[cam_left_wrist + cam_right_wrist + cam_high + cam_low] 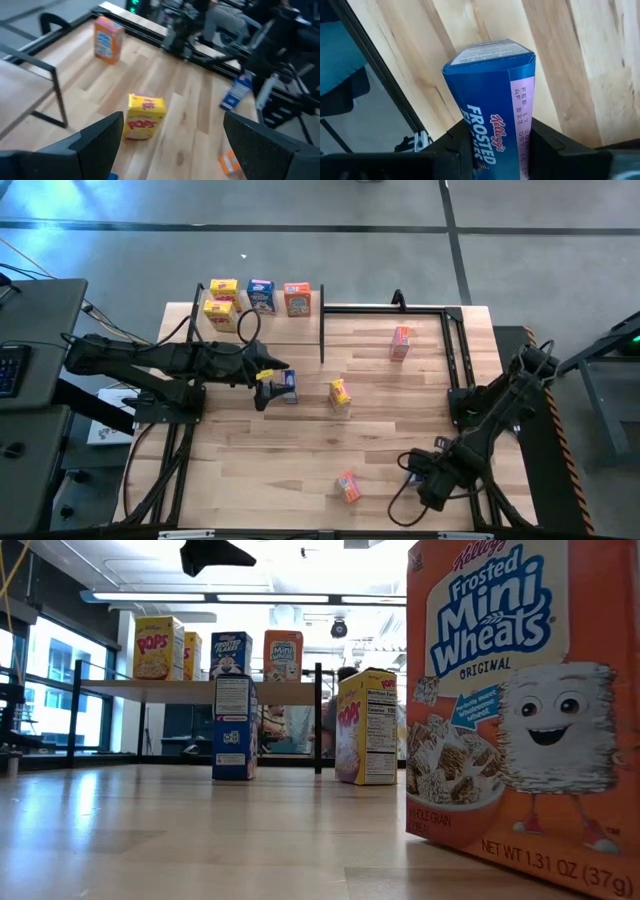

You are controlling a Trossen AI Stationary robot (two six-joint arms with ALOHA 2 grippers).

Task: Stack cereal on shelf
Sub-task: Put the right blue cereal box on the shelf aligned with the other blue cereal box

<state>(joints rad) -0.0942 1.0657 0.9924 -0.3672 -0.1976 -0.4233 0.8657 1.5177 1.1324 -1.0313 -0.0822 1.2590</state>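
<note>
On the shelf (pixel 255 320), at the worktop's (pixel 380 430) far left part, stand 4 cereal boxes: 2 yellow ones (pixel 221 304), 1 blue (pixel 261 294) and 1 orange (pixel 297 298). In the low view the same 4 stand in a row along the shelf plank.

The left gripper (pixel 272 383) reaches in from the left side and hovers over the worktop just beside a blue box (pixel 289 385) standing upright in front of the shelf; its fingers (pixel 95 140) are spread wide in the left wrist view, grasping nothing. A yellow Pops box (pixel 340 395) stands upright a little further toward the middle, apart from the blue one.

An orange box (pixel 400 342) stands near the far right, inside the black frame (pixel 450 340). Another orange box (pixel 348 486), Frosted Mini Wheats, stands near the front edge and fills the right of the low view.

The right gripper (pixel 418 472) sits low at the front right of the worktop, clenched on a blue Frosted Flakes box (pixel 492 95), which is pinched between its 2 fingers (pixel 457 145) in the right wrist view.
</note>
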